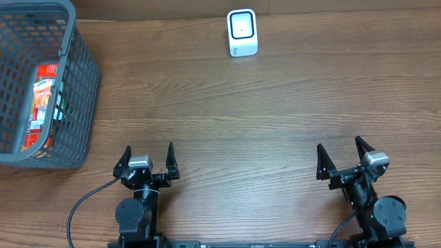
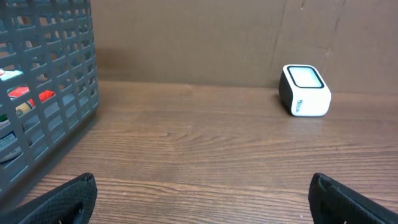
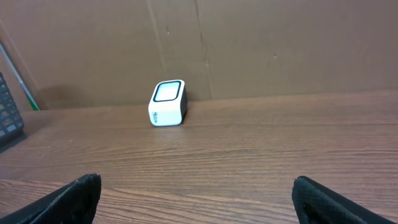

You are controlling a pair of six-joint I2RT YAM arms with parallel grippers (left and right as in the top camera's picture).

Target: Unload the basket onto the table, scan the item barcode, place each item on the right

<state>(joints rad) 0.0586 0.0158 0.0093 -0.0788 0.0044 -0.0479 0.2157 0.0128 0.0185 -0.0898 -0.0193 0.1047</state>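
Note:
A red and white packaged item (image 1: 43, 103) lies inside the grey basket (image 1: 83, 83) at the far left; through the mesh it shows as red patches (image 2: 25, 94) in the left wrist view. A white barcode scanner with a dark-framed window (image 1: 242, 32) stands at the back of the table (image 2: 305, 91) (image 3: 168, 102). My left gripper (image 1: 147, 158) (image 2: 202, 199) is open near the front edge, nothing between its fingers. My right gripper (image 1: 342, 156) (image 3: 196, 199) is open at the front right, also holding nothing. Both are far from the item and the scanner.
The wooden table (image 1: 227, 124) spans the whole view. A brown cardboard wall (image 3: 249, 43) runs behind the scanner. The basket wall (image 2: 50, 93) stands close to the left of my left gripper.

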